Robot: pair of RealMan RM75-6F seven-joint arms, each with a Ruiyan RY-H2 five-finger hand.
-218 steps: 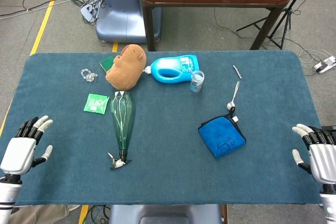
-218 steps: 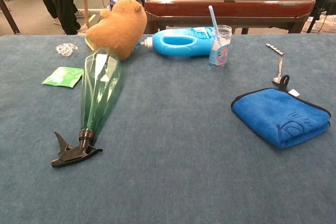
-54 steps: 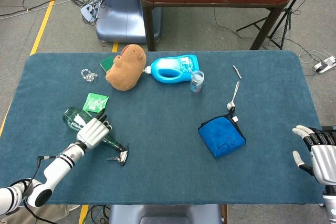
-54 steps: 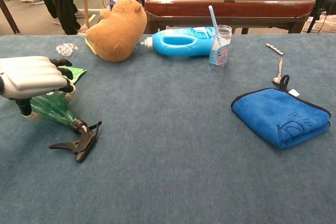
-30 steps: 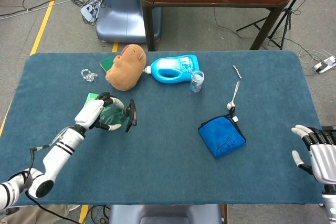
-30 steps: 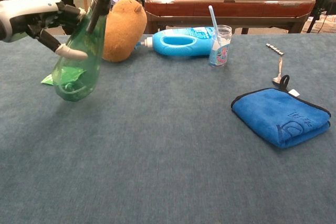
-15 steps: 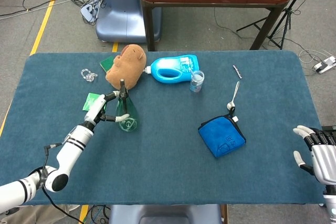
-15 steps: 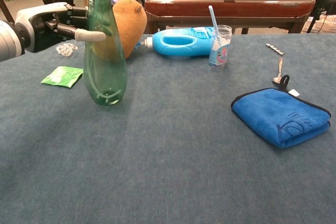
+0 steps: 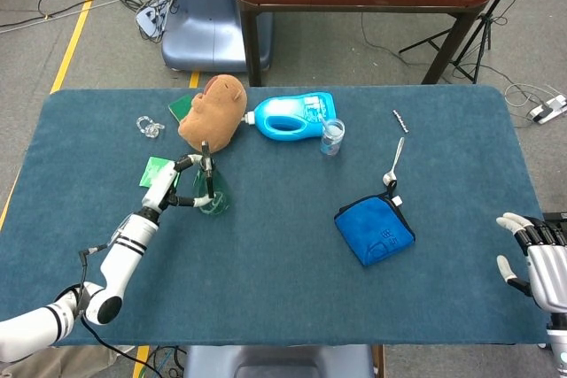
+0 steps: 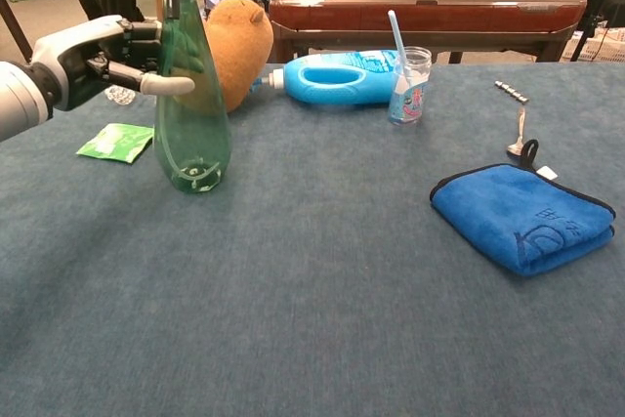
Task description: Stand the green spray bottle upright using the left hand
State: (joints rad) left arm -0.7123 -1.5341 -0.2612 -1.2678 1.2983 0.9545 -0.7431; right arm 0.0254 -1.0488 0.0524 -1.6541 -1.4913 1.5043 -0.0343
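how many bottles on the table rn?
2. The green spray bottle stands upright on the left side, held by the left hand. The blue detergent bottle lies on its side at the back, beside the plush toy. None seem hidden.

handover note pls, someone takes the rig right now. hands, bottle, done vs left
Left hand: around the upper part of the green spray bottle, thumb across its front; whether the grip is firm I can't tell.
Right hand: at the near right table edge, fingers apart, holding nothing.
Bottle: upright, base on the blue table cover, in front of the brown plush toy and right of the green packet.
Done: bottle is standing.
Left: release the left hand and pull it clear without tipping the bottle; it looks tall and narrow, so go gently.
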